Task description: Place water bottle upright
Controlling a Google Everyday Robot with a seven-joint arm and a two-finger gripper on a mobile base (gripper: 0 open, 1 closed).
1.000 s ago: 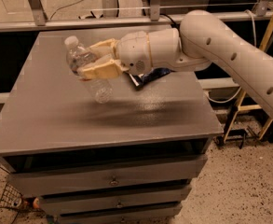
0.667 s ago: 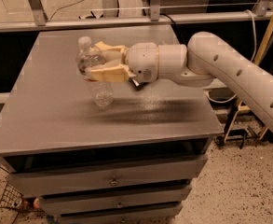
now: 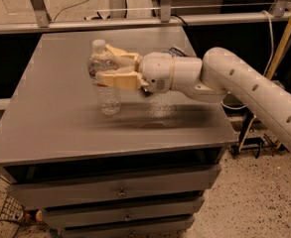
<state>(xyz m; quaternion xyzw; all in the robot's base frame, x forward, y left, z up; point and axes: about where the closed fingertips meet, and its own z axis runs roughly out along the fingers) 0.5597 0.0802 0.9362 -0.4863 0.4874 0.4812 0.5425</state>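
The water bottle point(image 3: 104, 78) is a small clear ribbed plastic bottle with a white cap. It stands upright on the grey table top point(image 3: 50, 113), left of centre, its base on or just above the surface. My gripper point(image 3: 108, 65) reaches in from the right on a white arm point(image 3: 244, 90). Its tan fingers point(image 3: 116, 79) sit on both sides of the bottle's upper body, shut on it. The label band is mostly hidden by the fingers.
A dark blue bag point(image 3: 177, 52) lies behind my wrist, mostly hidden by it. Metal rails point(image 3: 135, 21) run along the table's far edge. The table is a cabinet with drawers point(image 3: 120, 192) below. A yellow pole point(image 3: 284, 33) stands at the right.
The bottle has gone from tilted in the air to upright, and my gripper has lowered it toward the table top.
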